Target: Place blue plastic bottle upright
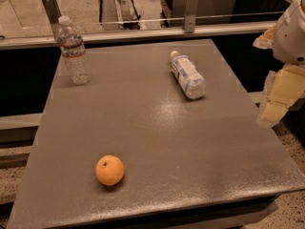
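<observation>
The blue plastic bottle (187, 75) lies on its side on the grey table (152, 128), toward the far right, with its white cap pointing to the far edge. Its white label with dark print faces up. My gripper (279, 97) hangs at the right edge of the view, beyond the table's right side and well clear of the bottle, with nothing seen in it.
A clear ribbed bottle (73, 51) with a red-and-white label band stands upright at the far left corner. An orange (110, 170) sits near the front left. A metal rail (143, 30) runs behind the table's far edge.
</observation>
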`<state>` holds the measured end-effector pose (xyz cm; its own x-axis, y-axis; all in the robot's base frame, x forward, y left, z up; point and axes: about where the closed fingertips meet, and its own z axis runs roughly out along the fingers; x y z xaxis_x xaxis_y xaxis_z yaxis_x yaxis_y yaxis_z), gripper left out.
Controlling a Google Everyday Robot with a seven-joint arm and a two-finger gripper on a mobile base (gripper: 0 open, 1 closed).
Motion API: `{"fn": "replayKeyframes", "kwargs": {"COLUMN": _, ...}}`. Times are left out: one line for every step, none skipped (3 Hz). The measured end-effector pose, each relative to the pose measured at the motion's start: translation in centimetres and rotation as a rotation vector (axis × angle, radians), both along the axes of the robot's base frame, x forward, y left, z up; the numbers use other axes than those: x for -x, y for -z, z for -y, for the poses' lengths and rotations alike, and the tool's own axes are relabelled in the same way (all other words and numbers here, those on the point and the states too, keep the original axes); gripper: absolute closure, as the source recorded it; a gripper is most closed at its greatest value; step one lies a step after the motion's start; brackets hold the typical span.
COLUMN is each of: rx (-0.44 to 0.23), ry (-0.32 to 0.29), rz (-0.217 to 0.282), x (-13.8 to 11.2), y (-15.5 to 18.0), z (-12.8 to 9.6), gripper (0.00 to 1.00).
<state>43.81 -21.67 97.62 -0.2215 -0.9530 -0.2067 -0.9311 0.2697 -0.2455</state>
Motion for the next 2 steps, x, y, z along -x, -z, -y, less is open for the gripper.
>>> {"fn": "replayKeyframes", "kwargs": {"rx": 0.0, "ry": 0.0, "rz": 0.0, "x": 0.0, "y": 0.0, "z": 0.0, "gripper": 0.0}}
{"fn": "replayKeyframes", "kwargs": {"rx": -0.052, "ry": 0.013, "rz": 0.012, "x": -3.1, "y": 0.9, "z": -1.2, "gripper": 0.0}}
